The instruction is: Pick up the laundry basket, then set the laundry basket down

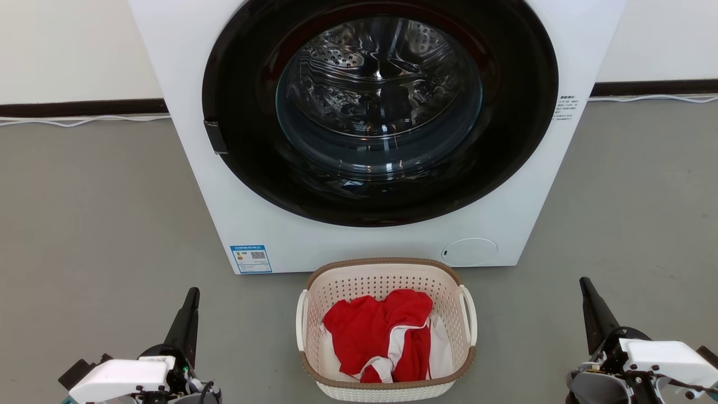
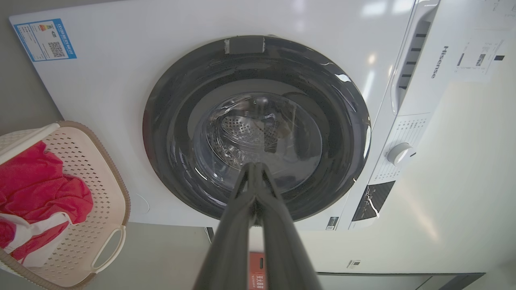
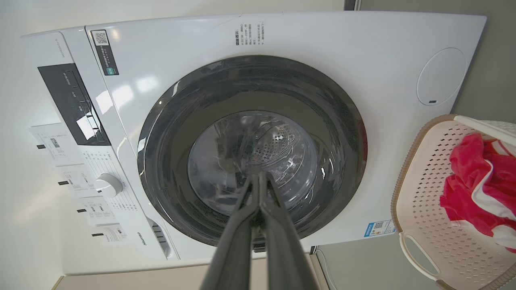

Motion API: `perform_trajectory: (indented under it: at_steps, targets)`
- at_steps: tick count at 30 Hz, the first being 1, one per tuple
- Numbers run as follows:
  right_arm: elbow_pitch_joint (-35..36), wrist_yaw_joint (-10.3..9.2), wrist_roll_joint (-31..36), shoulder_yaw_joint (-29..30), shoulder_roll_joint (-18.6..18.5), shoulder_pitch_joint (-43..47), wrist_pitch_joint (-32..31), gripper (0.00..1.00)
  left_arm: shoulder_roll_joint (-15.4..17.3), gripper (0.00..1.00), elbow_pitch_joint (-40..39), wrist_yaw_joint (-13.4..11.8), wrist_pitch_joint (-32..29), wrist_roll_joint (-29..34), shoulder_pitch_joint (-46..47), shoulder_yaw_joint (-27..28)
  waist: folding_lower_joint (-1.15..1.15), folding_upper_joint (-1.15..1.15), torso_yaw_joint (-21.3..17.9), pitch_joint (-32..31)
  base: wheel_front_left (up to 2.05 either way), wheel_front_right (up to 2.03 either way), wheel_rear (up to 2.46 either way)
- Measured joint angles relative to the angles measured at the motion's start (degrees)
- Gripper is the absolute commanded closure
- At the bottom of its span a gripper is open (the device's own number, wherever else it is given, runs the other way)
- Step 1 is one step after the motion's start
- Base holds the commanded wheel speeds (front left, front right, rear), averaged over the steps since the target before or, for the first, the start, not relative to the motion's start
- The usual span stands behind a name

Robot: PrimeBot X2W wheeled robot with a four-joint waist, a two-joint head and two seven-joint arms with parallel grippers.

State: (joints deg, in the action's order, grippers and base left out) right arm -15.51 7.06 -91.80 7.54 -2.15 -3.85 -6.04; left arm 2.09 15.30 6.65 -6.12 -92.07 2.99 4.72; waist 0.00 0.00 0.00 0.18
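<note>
1. Floor [image 1: 84, 224]: plain grey, smooth, runs back to pale wall [image 1: 67, 50] w/ dark skirting [image 1: 84, 108]
2. Washer [image 1: 185, 185]: white front-loader, stands on floor at centre back, round dark door [image 1: 381, 112] facing fwd, blue label [image 1: 251, 258] at lower left of its front
3. Laundry basket [image 1: 381, 262]: cream, perforated, brown rim, white loop handle each side; sits on floor just in front of washer base, approx below door; gap btw them can't be told
4. Thin white cable [image 1: 84, 120]: lies on floor along skirting, both sides of washer
</note>
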Motion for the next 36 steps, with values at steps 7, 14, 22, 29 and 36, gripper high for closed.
perform_trajectory:
  at_steps: [7, 14, 22, 29, 36]
  targets:
    - [0.0, 0.0, 0.0, 0.0, 0.0, 0.0, 0.0, 1.0, 0.0, 1.0, 0.0, 0.0, 0.0, 0.0, 0.0, 0.0, 0.0, 0.0, 0.0, 0.0, 0.0, 0.0, 0.0]
    - [0.0, 0.0, 0.0, 0.0, 0.0, 0.0, 0.0, 1.0, 0.0, 1.0, 0.0, 0.0, 0.0, 0.0, 0.0, 0.0, 0.0, 0.0, 0.0, 0.0, 0.0, 0.0, 0.0]
    - [0.0, 0.0, 0.0, 0.0, -0.01, 0.0, 0.0, 1.0, 0.0, 1.0, 0.0, 0.0, 0.0, 0.0, 0.0, 0.0, 0.0, 0.0, 0.0, 0.0, 0.0, 0.0, 0.0]
    - [0.0, 0.0, 0.0, 0.0, -0.01, 0.0, 0.0, 1.0, 0.0, 1.0, 0.0, 0.0, 0.0, 0.0, 0.0, 0.0, 0.0, 0.0, 0.0, 0.0, 0.0, 0.0, 0.0]
    - [0.0, 0.0, 0.0, 0.0, -0.01, 0.0, 0.0, 1.0, 0.0, 1.0, 0.0, 0.0, 0.0, 0.0, 0.0, 0.0, 0.0, 0.0, 0.0, 0.0, 0.0, 0.0, 0.0]
